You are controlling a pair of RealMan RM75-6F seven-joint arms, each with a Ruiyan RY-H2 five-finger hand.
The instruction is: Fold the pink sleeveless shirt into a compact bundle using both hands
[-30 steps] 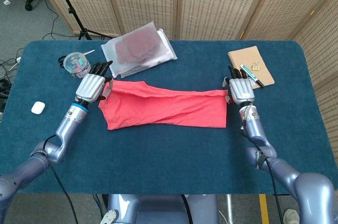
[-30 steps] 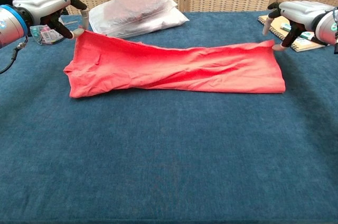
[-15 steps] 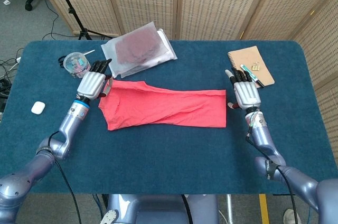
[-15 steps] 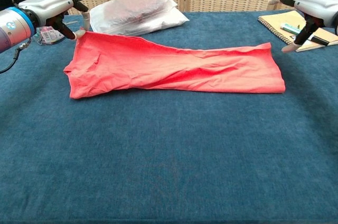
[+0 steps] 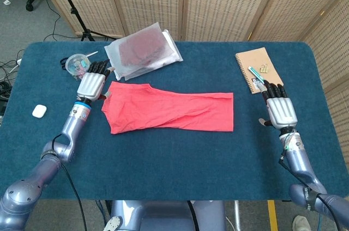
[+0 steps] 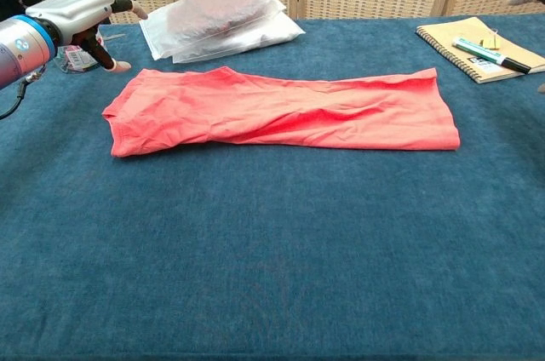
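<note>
Now both hands have let go of the pink sleeveless shirt, which lies as a long folded band across the middle of the dark blue tabletop. The left hand hovers empty with fingers apart, just beside the shirt's upper-left corner. The right hand, fingers also spread on nothing, has drawn off well apart to the right (near the tan spiral notebook). One lengthwise fold looks finished; crosswise folds likely remain.
</note>
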